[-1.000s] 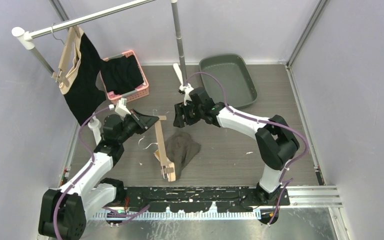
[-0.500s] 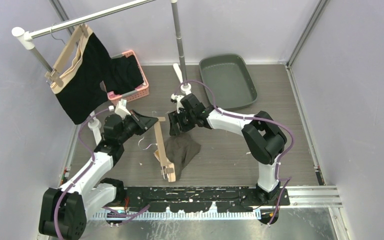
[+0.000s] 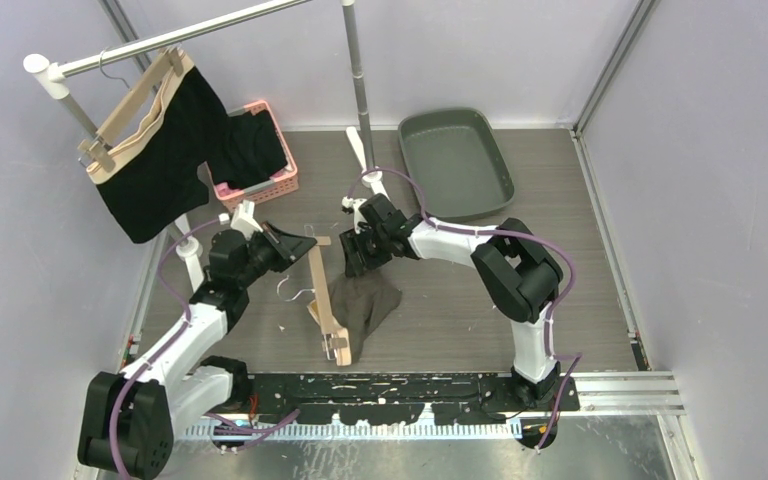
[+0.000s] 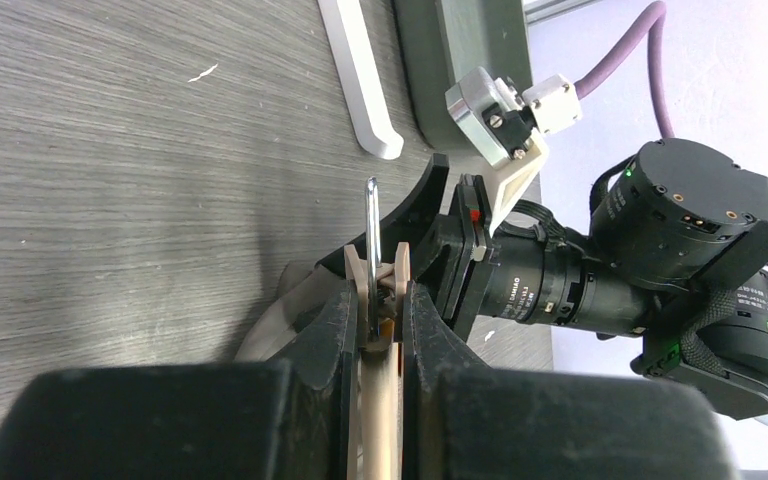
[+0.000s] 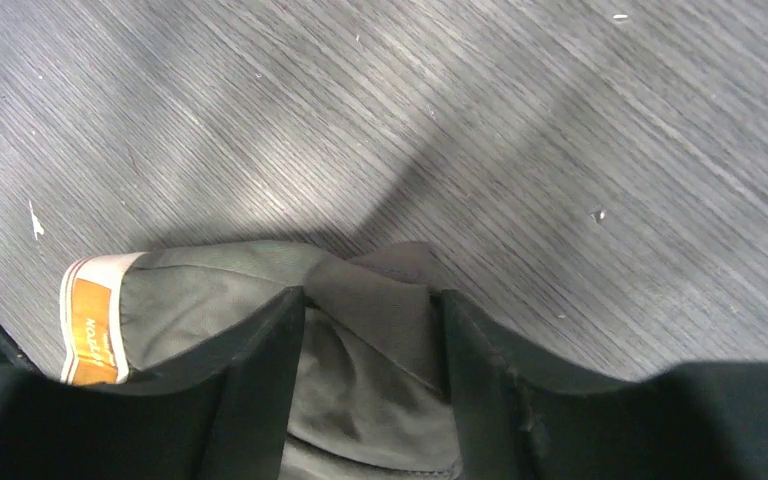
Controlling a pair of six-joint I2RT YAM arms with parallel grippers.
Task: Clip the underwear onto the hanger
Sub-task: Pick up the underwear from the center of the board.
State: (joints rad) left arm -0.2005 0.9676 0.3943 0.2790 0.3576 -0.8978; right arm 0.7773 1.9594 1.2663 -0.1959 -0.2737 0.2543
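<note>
Hangers: two. One wooden hanger (image 3: 322, 290) is held with its far end up off the table (image 3: 460, 300). A second hanger (image 3: 130, 95) hangs on the rail (image 3: 180, 35), far up and left of the first.
Underwear: three pieces. The grey underwear (image 3: 365, 300) lies crumpled on the table, touching the wooden hanger's right side and clipped to its near end. Black underwear (image 3: 160, 160) is clipped to the second hanger. A black garment (image 3: 255, 145) sits in the pink basket (image 3: 282, 140).
Left gripper (image 3: 295, 243): clamped tight on the far end of the wooden hanger. In the wrist view the left gripper (image 4: 380, 300) pinches the clip at the hanger's far end.
Right gripper (image 3: 353, 262): just right of the wooden hanger's far end, down on the cloth. In the wrist view the right gripper (image 5: 365, 330) has its jaws partly apart, one on each side of a raised fold of the grey underwear (image 5: 360, 290). An orange tag (image 5: 90, 330) shows at the waistband.
Basket: one, beyond the wooden hanger and to its left.
Grey tray (image 3: 455, 160): one, beyond the wooden hanger and to its right, well apart.
</note>
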